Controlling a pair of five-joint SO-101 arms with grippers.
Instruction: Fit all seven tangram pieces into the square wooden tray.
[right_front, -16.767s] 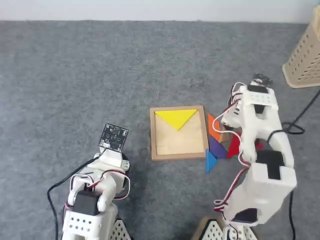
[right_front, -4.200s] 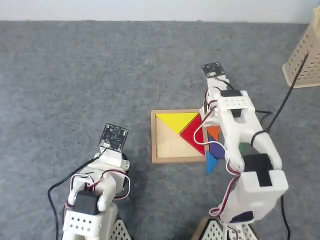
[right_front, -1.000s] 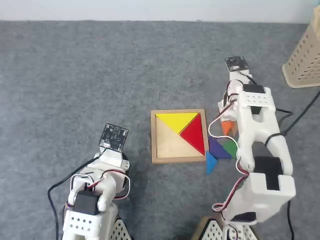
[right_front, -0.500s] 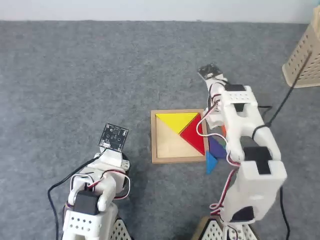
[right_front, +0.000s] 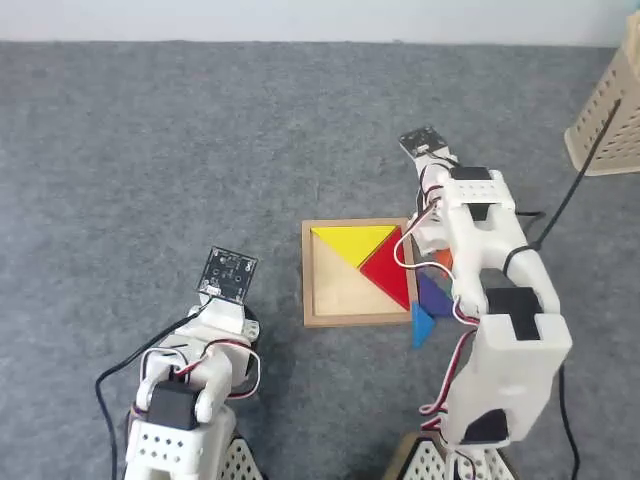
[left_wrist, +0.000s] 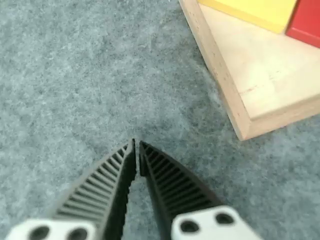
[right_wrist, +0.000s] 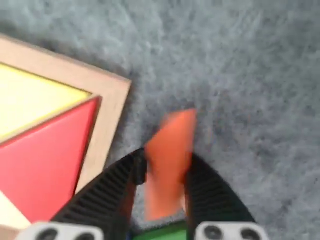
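The right gripper (right_wrist: 166, 159) was clenched on the orange piece (right_wrist: 172, 137), over the grey carpet (right_front: 200, 150) just beside the rim of the square wooden tray (right_front: 307, 280). The piece was blurred and perhaps tilted. Inside the tray, the yellow triangle (right_front: 352, 242) and the red triangle (right_front: 390, 270) lay touching. The purple piece (right_front: 433, 292) and the blue triangle (right_front: 421, 323) lay outside, near a tray corner. The left gripper (left_wrist: 136, 145) was closed on nothing, above the carpet near another corner.

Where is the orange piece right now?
The orange piece is held in the right gripper. In the high view it lies just outside the right rim of the wooden tray, near the red triangle.
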